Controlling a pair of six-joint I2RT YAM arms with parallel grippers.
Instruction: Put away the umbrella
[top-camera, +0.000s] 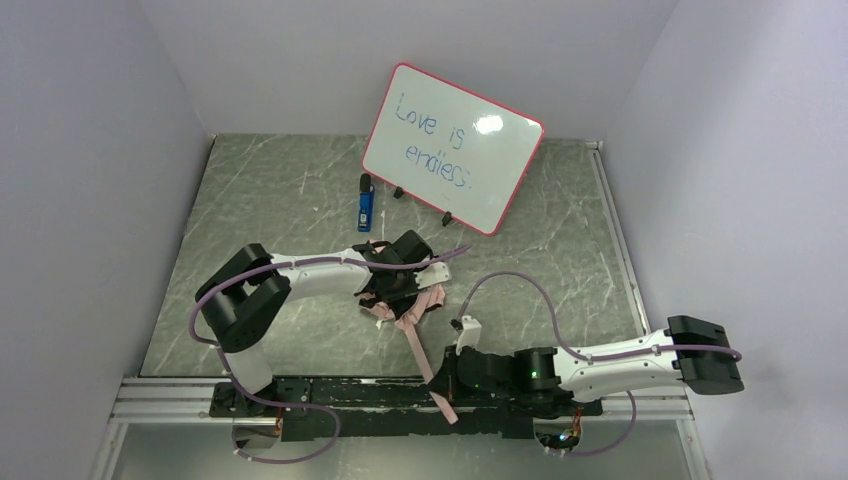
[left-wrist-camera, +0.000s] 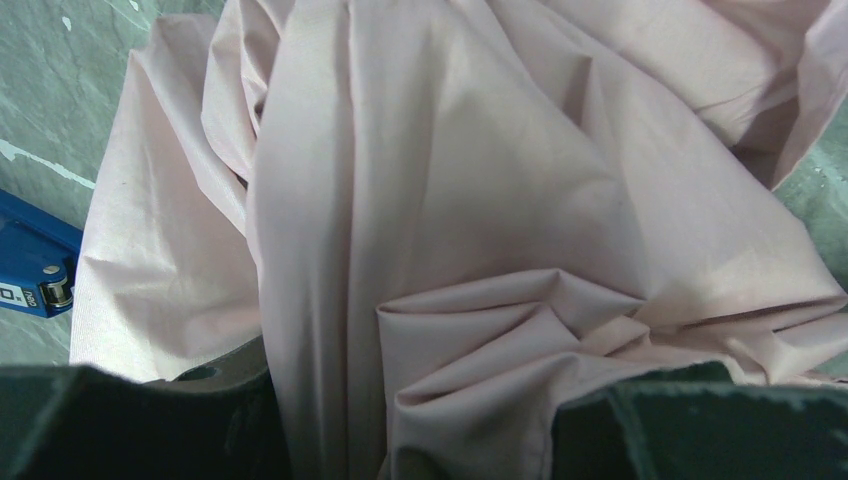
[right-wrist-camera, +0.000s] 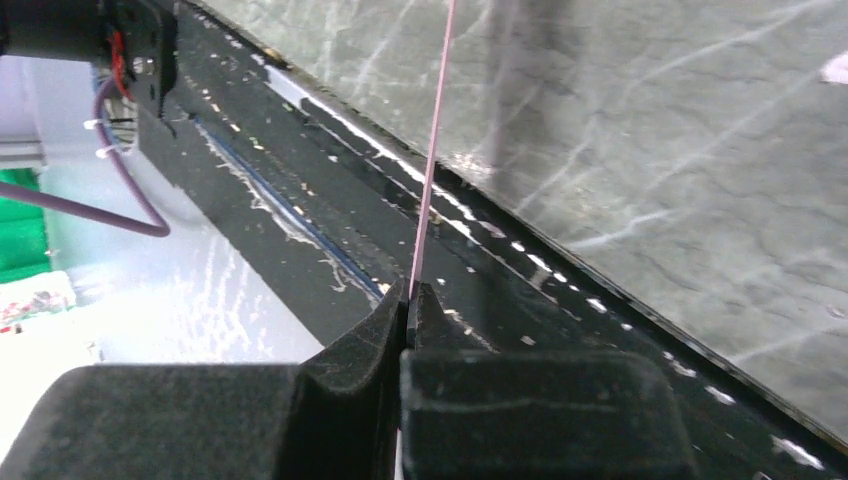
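Two grippers share the umbrella (left-wrist-camera: 450, 200), bunched mid-table (top-camera: 560, 260). The left gripper (top-camera: 388, 288) clenches its pink cloth, and the right gripper (right-wrist-camera: 408, 312) pinches its strap (right-wrist-camera: 432, 150) taut near the front edge. Bundling seems underway; next, I'd judge, the strap needs winding round. No sleeve or bin shows.

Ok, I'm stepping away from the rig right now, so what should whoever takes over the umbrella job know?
Left gripper: closed around the umbrella's bunched canopy, mid-table.
Right gripper: shut on its pink strip, stretched taut toward the near edge.
Done: canopy gathered but loose.
Left: probably wrap it, fasten, stow.
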